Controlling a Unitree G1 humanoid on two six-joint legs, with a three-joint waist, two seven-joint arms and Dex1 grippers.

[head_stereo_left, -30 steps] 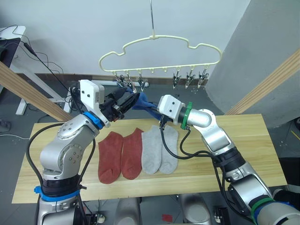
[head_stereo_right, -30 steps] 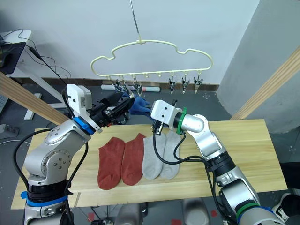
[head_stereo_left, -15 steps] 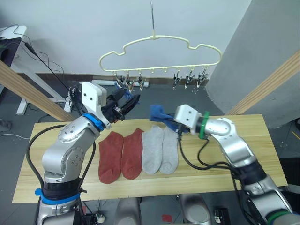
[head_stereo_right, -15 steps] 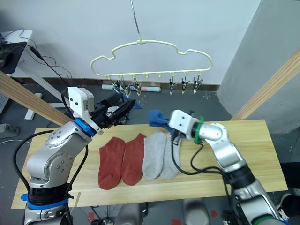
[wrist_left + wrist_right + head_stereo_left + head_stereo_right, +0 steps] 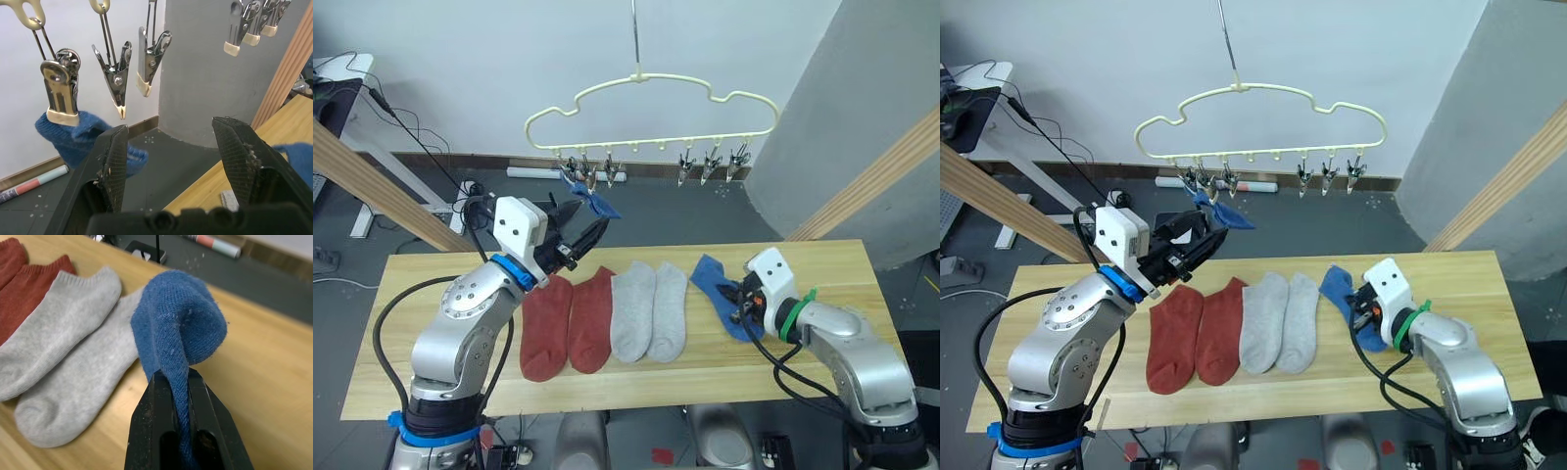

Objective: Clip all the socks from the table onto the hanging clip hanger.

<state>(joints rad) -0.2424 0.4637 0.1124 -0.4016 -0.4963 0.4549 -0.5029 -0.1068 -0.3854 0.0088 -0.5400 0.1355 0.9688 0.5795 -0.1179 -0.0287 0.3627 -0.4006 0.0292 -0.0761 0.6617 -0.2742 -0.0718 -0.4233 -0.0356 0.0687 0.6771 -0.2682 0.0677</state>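
One blue sock (image 5: 594, 204) hangs clipped on the clip hanger (image 5: 651, 117); other blue sock (image 5: 177, 340) is held above table (image 5: 822, 274), pinched in right gripper (image 5: 180, 396). Left gripper (image 5: 178, 161) gapes w/ nothing in it below the clips. Soft, light, floppy knit, prob. best grabbed at the cuff edge so it feeds into a clip.

A plain white wall (image 5: 460, 69) closes the back of the room, with a brown skirting board (image 5: 431, 162) along its foot. Below it lies a dark grey floor (image 5: 656, 211). To the wall's right stands a broad grey column (image 5: 862, 108). Two light wooden rails (image 5: 372, 191) slant down before the wall, one at each side. At the wall's left end stands a white desk frame (image 5: 362, 157), with black cables (image 5: 421, 137) trailing beside it. A white tube lies along the skirting.
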